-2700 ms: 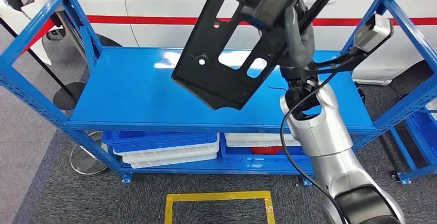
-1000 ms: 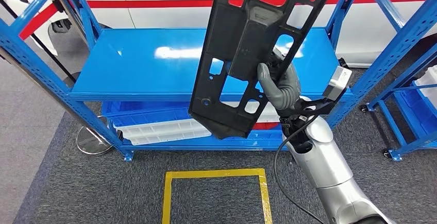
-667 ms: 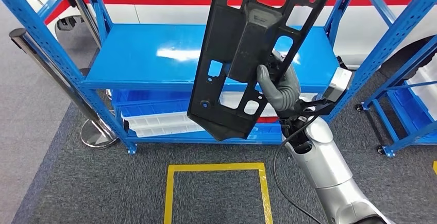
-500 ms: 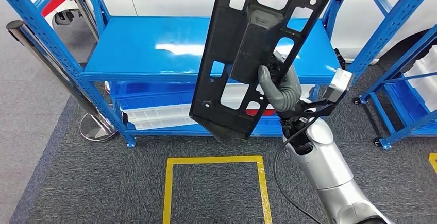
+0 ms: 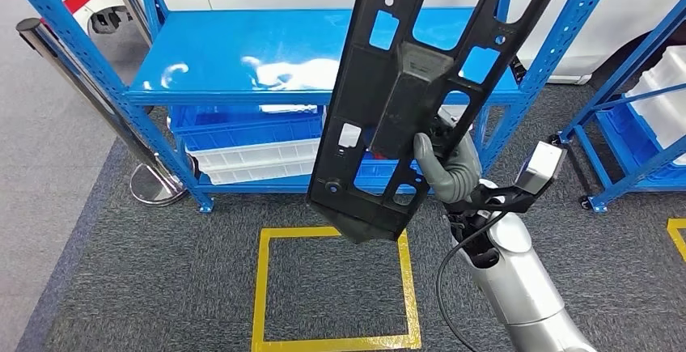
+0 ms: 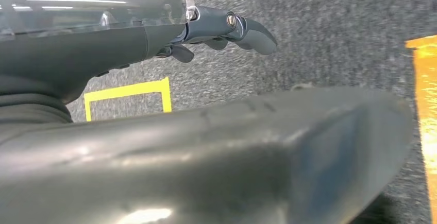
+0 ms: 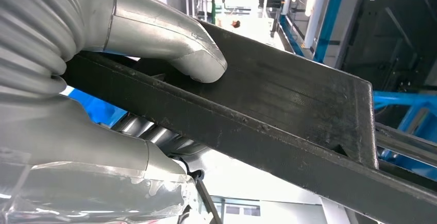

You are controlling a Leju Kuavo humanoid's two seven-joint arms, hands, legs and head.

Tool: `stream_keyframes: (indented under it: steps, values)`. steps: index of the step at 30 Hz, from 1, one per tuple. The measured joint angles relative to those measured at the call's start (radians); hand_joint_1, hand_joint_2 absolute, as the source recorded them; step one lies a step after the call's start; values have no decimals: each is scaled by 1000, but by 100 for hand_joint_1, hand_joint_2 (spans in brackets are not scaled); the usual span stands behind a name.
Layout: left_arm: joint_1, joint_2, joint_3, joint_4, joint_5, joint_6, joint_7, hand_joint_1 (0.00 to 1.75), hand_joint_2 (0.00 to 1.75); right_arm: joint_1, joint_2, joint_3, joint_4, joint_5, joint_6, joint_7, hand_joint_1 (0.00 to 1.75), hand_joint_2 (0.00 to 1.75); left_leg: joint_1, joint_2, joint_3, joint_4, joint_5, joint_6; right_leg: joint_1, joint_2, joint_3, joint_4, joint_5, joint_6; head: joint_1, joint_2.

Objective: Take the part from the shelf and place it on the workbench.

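The part point(image 5: 404, 85) is a long black plastic panel with several cut-out holes, held upright and tilted in the air in front of the blue shelf point(image 5: 243, 53). My right hand point(image 5: 443, 170) grips it near its lower half, thumb on the front face. In the right wrist view the grey thumb point(image 7: 170, 38) presses on the part's flat black edge point(image 7: 288, 105), with the fingers wrapped under it. In the left wrist view my left hand point(image 6: 154, 33) hangs over grey carpet with its fingers loosely extended and nothing in them.
The shelf's top board is bare; blue and white bins point(image 5: 243, 137) sit on its lower level. A yellow taped square point(image 5: 263, 287) marks the carpet in front. A steel stanchion post point(image 5: 89, 93) stands at the left. Another blue rack point(image 5: 639, 69) stands at the right.
The whole picture has shifted: the camera has backed away from the shelf, which now lies farther off. The part stays in my right hand, now lower and over the taped square.
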Motion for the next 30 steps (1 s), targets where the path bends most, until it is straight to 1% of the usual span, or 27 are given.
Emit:
stream_keyframes:
  steps: [1, 2, 3, 4, 5, 6, 7, 8, 10, 11, 12, 13, 14, 15, 16, 17, 18, 19, 21, 22, 24, 25, 26, 27, 28, 29, 30]
  values:
    - [-1, 0, 0, 0, 0, 0, -2, 0, 0, 2, -1, -1, -4, -1, 1, 0, 175, 175, -4, 0, 60, -86, -4, 8, 0, -1, -7, -1, 10, 3, 0, 0]
    - [-1, 1, 0, 0, 0, 0, -4, 0, 0, 4, -1, -2, -8, -2, 2, -1, 175, 175, -8, -1, 105, -153, -15, 14, -1, -2, -10, -4, 21, 8, 0, 0]
    - [-2, 1, 0, 0, 0, 1, -5, 0, 0, 6, -2, -3, -11, -3, 3, -2, 175, 175, -12, -1, 131, -199, -26, 17, -4, -3, -11, -10, 31, 14, 0, 0]
    - [-1, 1, 0, 0, 0, 1, -6, 0, 0, 9, -3, -4, -14, -4, 3, -2, 175, 175, -16, -2, 137, -220, -24, 18, -7, -4, -10, -18, 44, 20, 0, 0]
    - [-1, 0, 0, 0, 0, 1, -6, 0, 0, 13, -5, -6, -16, -5, 4, -3, 175, 175, -14, -1, 134, -228, -10, 21, -8, -3, -11, -27, 53, 27, 0, 0]
    - [-1, -1, 0, 0, 0, 1, -7, 0, 0, 16, -7, -7, -17, -5, 4, -3, 175, 175, -12, 1, 130, -239, 6, 26, -6, -1, -15, -28, 47, 32, 0, 0]
    - [-2, -2, 0, 0, 0, 1, -7, 0, 0, 19, -10, -9, -19, -6, 4, -4, 175, 175, -9, 5, 124, -250, 23, 32, -4, 2, -23, -12, 21, 37, 1, 0]
    - [-2, -3, 0, 0, 1, 1, -7, 0, 0, 21, -12, -11, -20, -6, 4, -4, 175, 175, -5, 8, 115, -258, 38, 36, -3, 4, -37, 25, -23, 40, 1, 0]
    - [-2, -4, 0, 0, 0, 0, -7, 0, 0, 24, -15, -12, -22, -6, 4, -4, 175, 175, -6, 12, 88, -256, 59, 40, -5, 4, -68, 157, -122, 46, 1, 0]
    - [-2, -5, 0, 0, -1, 0, -7, 0, 0, 27, -15, -13, -22, -7, 4, -4, 175, 175, -5, 12, 74, -251, 67, 39, -6, 4, -79, 220, -146, 48, 2, 0]
    - [-2, -5, 0, 0, -1, 0, -7, 0, 0, 29, -16, -13, -22, -7, 4, -4, 175, 175, -5, 13, 58, -245, 74, 38, -8, 3, -78, 260, -147, 51, 2, 0]
    - [-1, -5, 0, 0, -2, 0, -7, 0, 0, 30, -18, -14, -22, -7, 4, -4, 175, 175, -4, 13, 43, -237, 78, 37, -9, 3, -60, 265, -129, 53, 2, 0]
    - [-1, -5, 0, 0, -3, 0, -5, 0, 0, 32, -20, -15, -23, -7, 3, -4, 175, 175, -3, 13, 29, -227, 82, 35, -11, 2, -24, 233, -103, 54, 2, 0]
    - [-1, -6, 0, 0, -6, 0, -4, 0, 0, 34, -22, -16, -24, -7, 3, -4, 175, 175, -2, 13, 16, -216, 84, 32, -12, 2, 24, 174, -85, 53, 2, 0]
    - [-2, -7, -1, 0, -9, 2, -2, 0, 0, 36, -24, -18, -25, -7, 3, -5, 175, 175, -3, 12, 5, -206, 85, 29, -11, 2, 74, 104, -82, 51, 1, 0]
    - [-2, -8, -1, 0, -11, 6, 0, 0, 0, 39, -26, -20, -28, -7, 3, -7, 175, 175, -5, 12, -4, -197, 87, 25, -10, 3, 112, 47, -90, 46, 1, 0]
    - [-2, -8, -2, 0, -13, 14, 1, 0, 0, 42, -27, -23, -30, -7, 3, -10, 175, 175, -6, 11, -12, -192, 90, 20, -8, 3, 133, 9, -103, 41, 1, 0]
    - [-2, -9, -3, 0, -14, 23, 1, 0, 0, 46, -28, -25, -32, -7, 3, -12, 175, 175, -8, 11, -17, -189, 94, 14, -5, 4, 140, -7, -110, 36, 1, 0]
    - [0, -9, -4, 0, -13, 40, 0, 0, 0, 57, -29, -30, -35, -8, 4, -17, 175, 175, -9, 10, -24, -183, 93, 4, -10, 2, 136, -14, -105, 21, 1, 0]
    - [0, -8, -4, 0, -12, 43, -2, 0, 0, 61, -29, -32, -36, -8, 4, -18, 175, 175, -9, 9, -32, -163, 75, -1, -12, 1, 132, -17, -100, 11, 1, 0]
    - [1, -8, -5, 0, -13, 44, -6, 0, 0, 64, -30, -36, -39, -7, 5, -19, 175, 175, -5, 8, -70, -62, 3, -10, -14, -1, 122, -19, -88, -2, 1, 0]
    - [1, -8, -5, 0, -14, 44, -8, 0, 0, 66, -30, -38, -41, -7, 5, -19, 175, 175, -3, 8, -94, 9, -36, -13, -13, -2, 115, -18, -82, -6, 1, 0]
    - [1, -8, -6, 0, -14, 44, -10, 0, 0, 68, -30, -40, -42, -7, 6, -20, 175, 175, -1, 8, -113, 69, -63, -16, -12, -2, 109, -18, -77, -6, 1, 0]
    - [1, -8, -6, 0, -15, 43, -12, 0, 0, 72, -30, -41, -42, -7, 7, -20, 175, 175, 0, 8, -118, 100, -71, -17, -11, -2, 103, -17, -72, -6, 1, 0]
    - [2, -8, -6, 0, -15, 43, -13, 0, 0, 77, -30, -44, -43, -8, 7, -20, 175, 175, 0, 8, -104, 94, -61, -17, -10, -2, 97, -16, -68, -5, 1, 0]
    - [2, -8, -7, 0, -16, 43, -14, 0, 0, 83, -30, -47, -45, -8, 7, -20, 175, 175, 1, 8, -69, 47, -35, -14, -9, -2, 93, -14, -65, -4, 1, 0]
    - [1, -8, -7, 0, -17, 43, -14, 0, 0, 90, -30, -51, -49, -8, 7, -21, 175, 175, 0, 8, -22, -28, -7, -8, -8, -2, 90, -12, -63, -2, 1, 0]
